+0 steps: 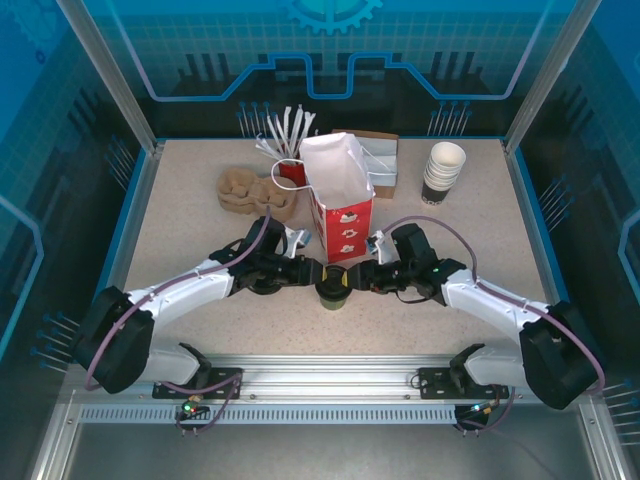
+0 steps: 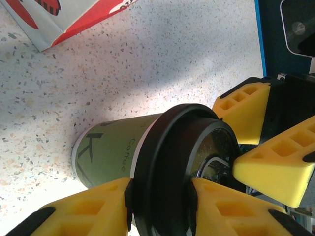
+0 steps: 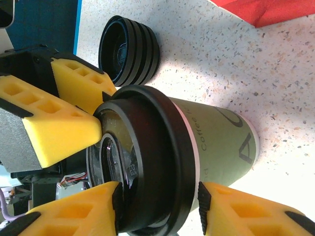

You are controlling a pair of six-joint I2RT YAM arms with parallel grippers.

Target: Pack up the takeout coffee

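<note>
Speckled tabletop in a blue-panelled cell; takeout coffee (image 1: pixel 332 289) stands upright mid-table, toward the near edge.

Left gripper (image 2: pixel 160 204) comes in from 9 o'clock and right gripper (image 3: pixel 158 206) from 3 o'clock, each with its fingers opening at the black lid (image 2: pixel 167 147). Likely step: a two-arm release of the lid. Open both grippers clear of the lid, and don't crush the paper wall, or the lid may pop. Red paper bag (image 1: pixel 340 205) at 12 o'clock, near the cup, mouth open, white lining, contents not discernible. Cardboard carrier (image 1: pixel 255 190) at 11 o'clock, wells look bare. Lidless cup stack (image 1: pixel 443 172) at 2 o'clock, well apart. Spare lid stack (image 3: pixel 129 50) at 9 o'clock, just beside the cup.
</note>
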